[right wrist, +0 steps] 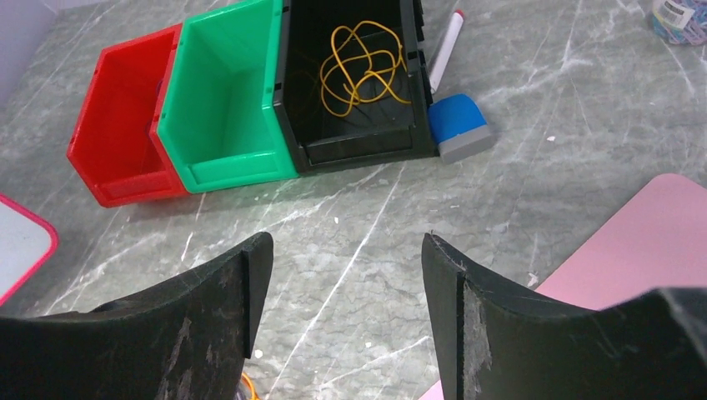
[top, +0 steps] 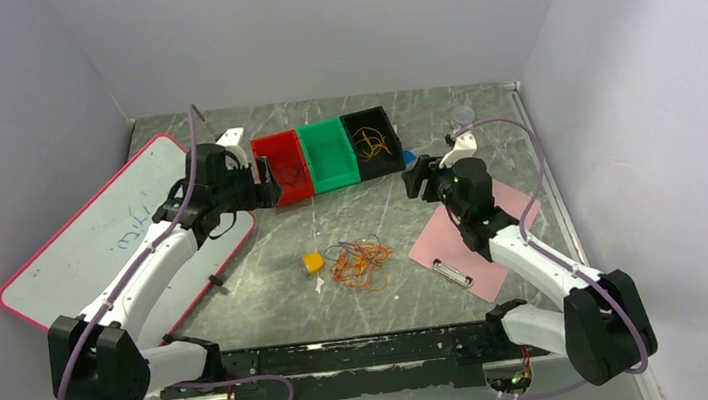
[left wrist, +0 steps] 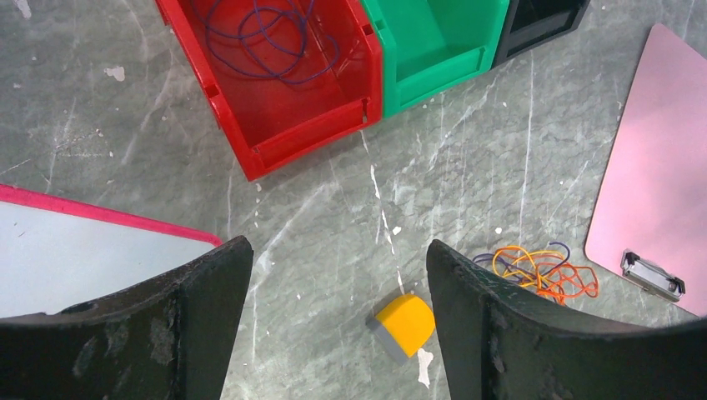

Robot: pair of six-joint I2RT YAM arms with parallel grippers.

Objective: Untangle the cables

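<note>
Left gripper [left wrist: 340,254] and right gripper [right wrist: 346,246] gape wide, empty. The right wrist view shows yellow cable [right wrist: 367,67] in the black bin [right wrist: 367,148], upper centre; the left wrist view does not.

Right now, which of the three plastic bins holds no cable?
The green plastic bin in the middle; the red bin holds a purple cable, the black bin a yellow cable.

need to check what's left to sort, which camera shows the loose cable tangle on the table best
The top external view: the whole cable tangle shows, nothing covering it. The left wrist view shows only part of the tangle, cut off by a jaw. The right wrist view shows just an orange sliver at its bottom edge.
</note>
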